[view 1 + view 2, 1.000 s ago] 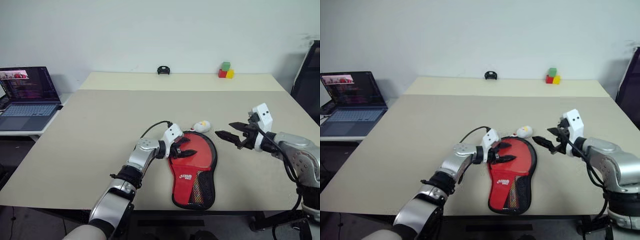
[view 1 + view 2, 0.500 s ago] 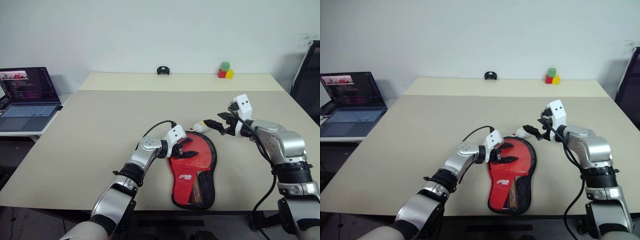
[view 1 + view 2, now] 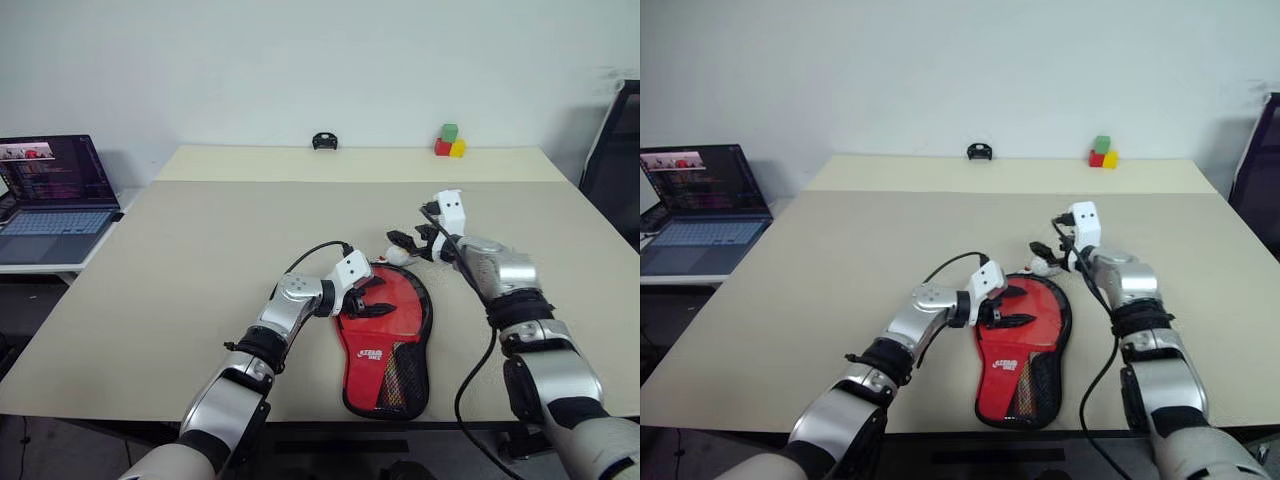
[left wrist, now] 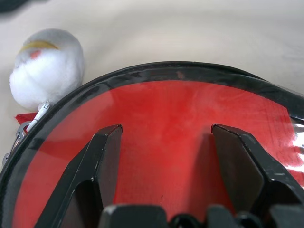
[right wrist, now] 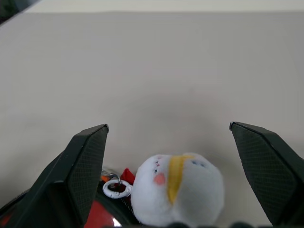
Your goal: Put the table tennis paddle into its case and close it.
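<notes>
The case [image 3: 385, 345] lies flat on the table [image 3: 200, 260], red side up, with its mesh pocket toward the near edge. The paddle is hidden. My left gripper [image 3: 379, 298] rests on the round part of the case, its fingers [image 4: 107, 152] open on the red surface. A white plush charm [image 5: 178, 187] hangs from the zip pull [image 5: 114, 186] at the case's far rim. My right gripper [image 5: 168, 126] is open, with one finger on each side of the charm and not touching it.
An open laptop [image 3: 50, 195] sits on a side table at the left. At the table's far edge are a small black object [image 3: 325, 141] and stacked coloured blocks [image 3: 450, 142]. A black chair [image 3: 615, 160] stands at the right.
My right gripper has swung in from the right and come down to the plush charm at the case's far rim. The left gripper has stayed on the case.
</notes>
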Robot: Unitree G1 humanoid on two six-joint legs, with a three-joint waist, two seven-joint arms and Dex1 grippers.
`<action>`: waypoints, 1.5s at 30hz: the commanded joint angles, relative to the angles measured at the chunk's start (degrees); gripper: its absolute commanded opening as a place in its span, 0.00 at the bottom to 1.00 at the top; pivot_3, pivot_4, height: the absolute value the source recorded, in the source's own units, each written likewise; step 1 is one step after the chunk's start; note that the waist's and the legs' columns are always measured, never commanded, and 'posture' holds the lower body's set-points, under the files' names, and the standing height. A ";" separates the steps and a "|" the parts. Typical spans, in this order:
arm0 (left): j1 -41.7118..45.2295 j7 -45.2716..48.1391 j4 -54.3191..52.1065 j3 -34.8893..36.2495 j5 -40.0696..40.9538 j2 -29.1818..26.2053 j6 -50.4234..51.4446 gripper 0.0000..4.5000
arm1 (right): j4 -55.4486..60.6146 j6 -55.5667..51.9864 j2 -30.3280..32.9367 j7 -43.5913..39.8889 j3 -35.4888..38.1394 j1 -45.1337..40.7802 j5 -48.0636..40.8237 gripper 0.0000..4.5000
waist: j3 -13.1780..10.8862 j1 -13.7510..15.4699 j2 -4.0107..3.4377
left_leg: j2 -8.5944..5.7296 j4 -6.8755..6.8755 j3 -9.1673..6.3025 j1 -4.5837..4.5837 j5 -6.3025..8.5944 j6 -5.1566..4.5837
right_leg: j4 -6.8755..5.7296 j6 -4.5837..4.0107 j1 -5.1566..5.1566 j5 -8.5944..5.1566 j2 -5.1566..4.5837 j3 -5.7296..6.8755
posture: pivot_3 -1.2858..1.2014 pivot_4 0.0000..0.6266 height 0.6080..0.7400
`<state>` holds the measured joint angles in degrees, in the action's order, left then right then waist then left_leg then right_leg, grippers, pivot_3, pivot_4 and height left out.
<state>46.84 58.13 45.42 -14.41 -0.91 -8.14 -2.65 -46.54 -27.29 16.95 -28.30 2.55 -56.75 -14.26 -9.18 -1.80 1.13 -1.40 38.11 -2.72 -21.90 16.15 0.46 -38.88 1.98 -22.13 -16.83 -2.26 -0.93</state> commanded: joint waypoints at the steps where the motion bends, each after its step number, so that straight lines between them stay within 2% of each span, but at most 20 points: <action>1: -2.35 1.04 1.46 -2.44 -2.16 -0.42 2.15 0.72 | -6.49 5.34 -0.90 0.97 1.22 -3.76 1.60 1.00 | 0.00 -0.01 0.00 | 0.00 0.00 0.01 -0.01 0.00 0.00 | 0.00 0.00 -0.02 0.00 0.00 -0.01 | 0.52 0.24 1.00; 10: -3.25 1.01 -0.37 -2.63 -2.22 -0.83 3.24 0.72 | -16.21 8.95 -2.74 1.50 1.27 -6.49 4.73 1.00 | 0.01 -0.04 -0.02 | 0.01 -0.03 0.03 -0.01 0.00 0.01 | -0.01 -0.01 -0.04 0.00 -0.01 -0.02 | 0.52 0.24 1.00; 13: -3.36 0.87 -0.46 -2.76 -2.39 -0.94 3.28 0.73 | -16.76 9.11 -3.06 1.77 1.51 -6.79 5.12 0.88 | 0.02 -0.07 -0.03 | 0.01 -0.03 0.02 0.00 0.00 0.01 | -0.02 -0.01 -0.04 0.00 -0.01 -0.03 | 0.52 0.24 1.00; 21: -2.31 -0.96 3.12 -4.16 -4.50 -1.06 1.96 0.73 | -14.89 8.47 -3.82 1.61 1.39 -5.69 5.59 0.28 | 0.04 -0.04 -0.05 | 0.02 -0.02 0.02 0.00 -0.01 0.02 | -0.04 -0.01 -0.04 0.00 -0.01 -0.02 | 0.52 0.24 1.00; 24: -2.02 -0.91 5.04 -5.15 -5.30 -1.25 1.20 0.73 | -14.28 8.65 -3.83 1.65 1.39 -5.37 5.86 0.18 | 0.06 -0.05 -0.05 | 0.01 -0.02 0.02 0.03 -0.01 0.02 | -0.06 -0.01 -0.02 0.00 -0.02 -0.02 | 0.52 0.24 1.00; 33: -2.00 -0.02 11.24 -7.66 -8.03 -2.32 -1.19 0.73 | -7.98 6.70 -1.05 1.44 1.89 -3.13 6.01 0.15 | 0.46 -0.04 -0.07 | 0.01 -0.02 -0.01 0.23 -0.01 0.02 | -0.07 -0.02 0.20 0.00 -0.02 0.02 | 0.52 0.24 1.00; 45: -1.77 0.50 13.60 -7.02 -6.88 -0.86 -0.47 0.73 | 17.15 -7.58 8.01 0.59 3.56 12.33 4.52 0.15 | 0.56 0.17 -0.11 | 0.01 -0.04 -0.10 0.51 0.01 0.00 | 0.08 0.00 0.62 -0.01 -0.01 0.11 | 0.52 0.24 1.00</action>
<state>49.73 57.91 51.68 -17.65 -2.83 -7.86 -5.84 -33.23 -33.48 23.15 -28.42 3.82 -44.46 -9.18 -8.62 -1.63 1.01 -1.38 38.05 -2.82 -21.37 16.15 0.46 -38.77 1.98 -21.46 -16.84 -2.27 -0.83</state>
